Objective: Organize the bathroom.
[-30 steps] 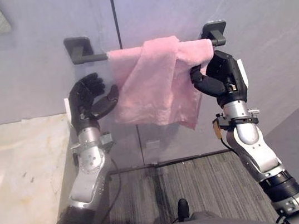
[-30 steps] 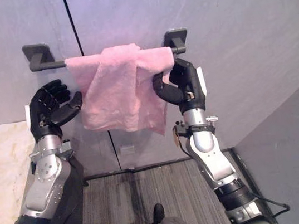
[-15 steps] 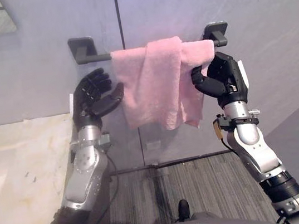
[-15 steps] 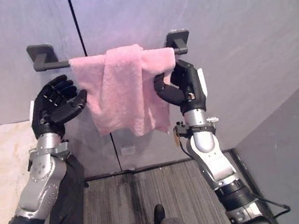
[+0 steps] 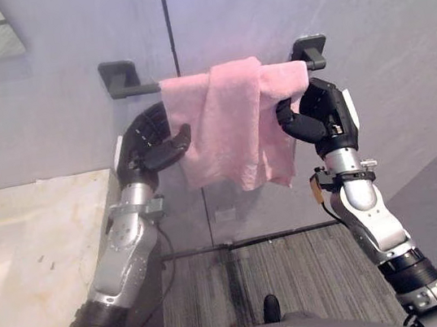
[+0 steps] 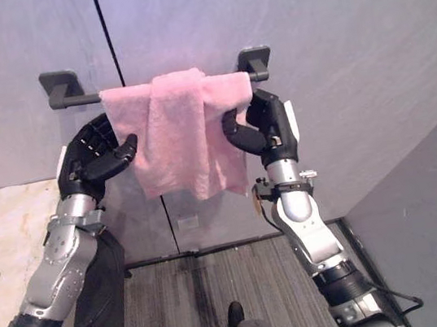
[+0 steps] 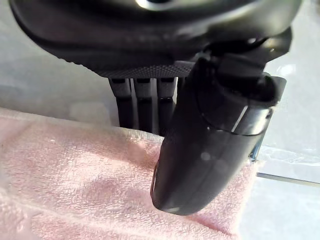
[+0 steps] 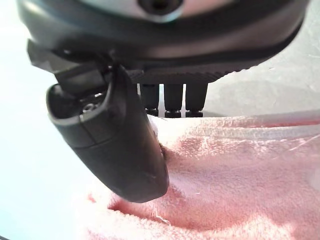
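Left eye view: pink towel [image 5: 233, 124] draped over dark rail [image 5: 135, 89] (bunched mid-rail), left hand [image 5: 150, 143] closing on its one edge, right hand [image 5: 318, 116] pinching the other.

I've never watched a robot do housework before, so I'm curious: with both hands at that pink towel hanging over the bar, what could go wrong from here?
1. The left hand is closing on one edge of the pink towel and the right hand pinches the other; uneven pulling might slide it off the bar.
2. The towel is bunched and overlapped in the middle, so tugging sideways may tighten the bunch rather than flatten it.
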Robot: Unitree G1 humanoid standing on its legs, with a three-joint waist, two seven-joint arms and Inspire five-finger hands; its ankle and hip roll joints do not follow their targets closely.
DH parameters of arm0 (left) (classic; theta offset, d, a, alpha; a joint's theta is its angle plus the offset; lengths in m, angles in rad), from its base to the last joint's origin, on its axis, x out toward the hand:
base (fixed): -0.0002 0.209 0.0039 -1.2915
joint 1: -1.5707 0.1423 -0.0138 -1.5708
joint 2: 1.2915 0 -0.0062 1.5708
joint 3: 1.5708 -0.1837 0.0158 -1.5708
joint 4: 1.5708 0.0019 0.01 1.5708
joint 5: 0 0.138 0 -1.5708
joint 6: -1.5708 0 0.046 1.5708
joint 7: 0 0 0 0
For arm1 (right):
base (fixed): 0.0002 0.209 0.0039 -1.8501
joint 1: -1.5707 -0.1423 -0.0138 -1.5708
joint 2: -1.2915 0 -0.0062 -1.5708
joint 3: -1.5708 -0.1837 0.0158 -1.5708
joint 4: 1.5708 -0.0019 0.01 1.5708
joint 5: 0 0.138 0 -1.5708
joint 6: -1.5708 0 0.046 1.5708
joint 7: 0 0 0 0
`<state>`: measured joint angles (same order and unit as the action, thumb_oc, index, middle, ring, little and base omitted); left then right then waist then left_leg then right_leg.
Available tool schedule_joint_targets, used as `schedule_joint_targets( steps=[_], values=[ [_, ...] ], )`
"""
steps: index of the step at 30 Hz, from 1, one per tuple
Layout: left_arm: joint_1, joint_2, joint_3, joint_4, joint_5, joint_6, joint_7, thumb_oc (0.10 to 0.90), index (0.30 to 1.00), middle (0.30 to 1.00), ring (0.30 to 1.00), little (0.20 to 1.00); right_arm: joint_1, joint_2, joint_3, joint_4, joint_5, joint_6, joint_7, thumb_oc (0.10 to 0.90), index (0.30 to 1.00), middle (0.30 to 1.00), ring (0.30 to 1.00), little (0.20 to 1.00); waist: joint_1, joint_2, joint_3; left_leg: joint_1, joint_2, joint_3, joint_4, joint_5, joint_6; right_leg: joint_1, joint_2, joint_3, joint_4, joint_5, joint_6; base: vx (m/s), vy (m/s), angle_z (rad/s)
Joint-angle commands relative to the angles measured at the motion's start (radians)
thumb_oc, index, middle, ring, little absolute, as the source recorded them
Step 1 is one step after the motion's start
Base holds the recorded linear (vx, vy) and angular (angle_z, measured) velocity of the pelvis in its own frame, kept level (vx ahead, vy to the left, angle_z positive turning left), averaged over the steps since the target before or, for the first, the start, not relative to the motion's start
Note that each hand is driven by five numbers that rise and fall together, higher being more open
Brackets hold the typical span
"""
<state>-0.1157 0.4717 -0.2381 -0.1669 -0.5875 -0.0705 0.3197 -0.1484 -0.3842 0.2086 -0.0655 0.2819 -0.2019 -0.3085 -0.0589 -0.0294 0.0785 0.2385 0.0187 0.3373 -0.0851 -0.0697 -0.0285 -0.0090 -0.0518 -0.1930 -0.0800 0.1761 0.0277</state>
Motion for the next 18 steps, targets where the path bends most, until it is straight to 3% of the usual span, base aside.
schedule_joint_targets(
  steps=[1, 4, 10, 18],
  values=[
    [-0.159, 0.015, 0.028, -0.036, 0.044, -0.074, 0.003, 0.400, 0.300, 0.300, 0.300, 0.300, 0.126, -0.058, 0.020, 0.023, -0.014, -0.023, 0.033, 0.400, 0.300, 0.300, 0.300, 0.300, -0.073, 0.049, -0.017, -0.056, -0.017, -0.022, 0.010, 0.026, 0.056, 0.097, -0.002, -0.005, 0.059, -0.180, 0.081, 0.00, 0.000, 0.00],
    [-0.149, 0.017, 0.045, -0.030, 0.047, -0.084, 0.027, 0.400, 0.300, 0.300, 0.300, 0.300, 0.132, -0.056, 0.017, 0.024, -0.008, -0.025, 0.037, 0.400, 0.300, 0.300, 0.300, 0.300, -0.071, 0.048, -0.017, -0.055, -0.017, -0.022, 0.009, 0.025, 0.057, 0.098, -0.002, -0.006, 0.059, -0.182, 0.081, 0.01, -0.002, -0.04],
    [-0.085, -0.018, 0.115, -0.014, 0.046, -0.168, 0.109, 0.400, 0.300, 0.300, 0.300, 0.300, 0.148, -0.034, 0.004, 0.038, 0.016, -0.024, 0.027, 0.400, 0.300, 0.300, 0.300, 0.300, -0.060, 0.042, -0.014, -0.058, -0.017, -0.028, 0.009, 0.025, 0.055, 0.101, -0.002, -0.013, 0.060, -0.186, 0.076, 0.00, -0.001, -0.01],
    [-0.015, -0.111, 0.135, -0.015, 0.084, -0.282, 0.283, 0.400, 0.300, 0.300, 0.300, 0.300, 0.182, 0.036, -0.008, 0.080, 0.097, -0.016, -0.110, 0.400, 0.300, 0.300, 0.300, 0.300, -0.053, 0.032, -0.004, -0.060, -0.020, -0.034, 0.009, 0.022, 0.057, 0.104, -0.004, -0.020, 0.060, -0.185, 0.072, 0.00, 0.000, 0.00]
  ],
)
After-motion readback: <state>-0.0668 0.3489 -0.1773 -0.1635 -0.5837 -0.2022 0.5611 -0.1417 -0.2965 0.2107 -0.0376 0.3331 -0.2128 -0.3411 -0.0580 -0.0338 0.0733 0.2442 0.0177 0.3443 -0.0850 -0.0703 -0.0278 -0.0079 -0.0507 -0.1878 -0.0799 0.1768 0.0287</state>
